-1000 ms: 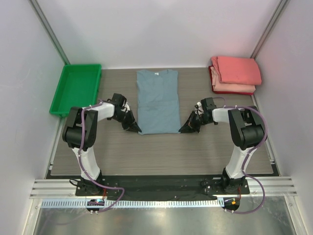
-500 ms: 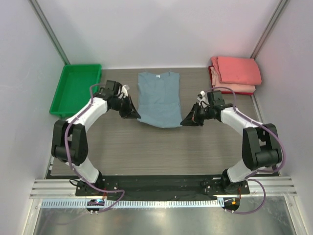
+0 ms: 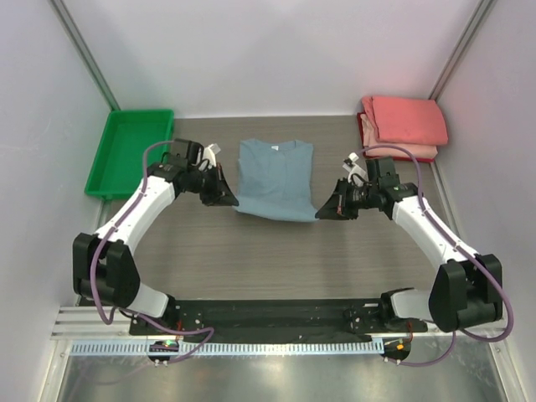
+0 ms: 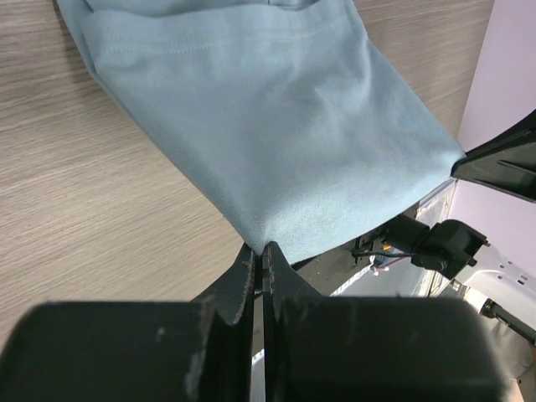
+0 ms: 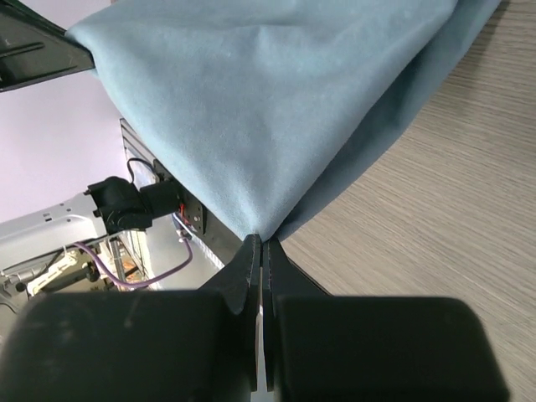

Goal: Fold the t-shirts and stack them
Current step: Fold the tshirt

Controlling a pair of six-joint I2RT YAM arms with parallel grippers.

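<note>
Since a second ago both arms have lifted almost straight up, and the near hem of the blue shirt (image 3: pixel 276 172) has gone up with them. The shirt's outline is shorter than it was.

Table (image 3: pixel 276 260): wood-grain top, carrying every item listed.

Blue shirt: at the table centre, neck end toward 12 o'clock. The far part lies flat. The near hem is raised off the table and stretched between the two hands.

Tray (image 3: pixel 130 155): green, at 10 o'clock, well apart from the blue shirt.

Pink shirts (image 3: pixel 404 126): folded stack at 2 o'clock.

Left hand (image 3: pixel 232 201): at the shirt's 8 o'clock corner. In the wrist view the fingers are pressed together, with the hem corner pinched at their tips.

Right hand (image 3: pixel 320 215): at the 4 o'clock corner, fingers likewise clamped tight on the other hem corner.
</note>
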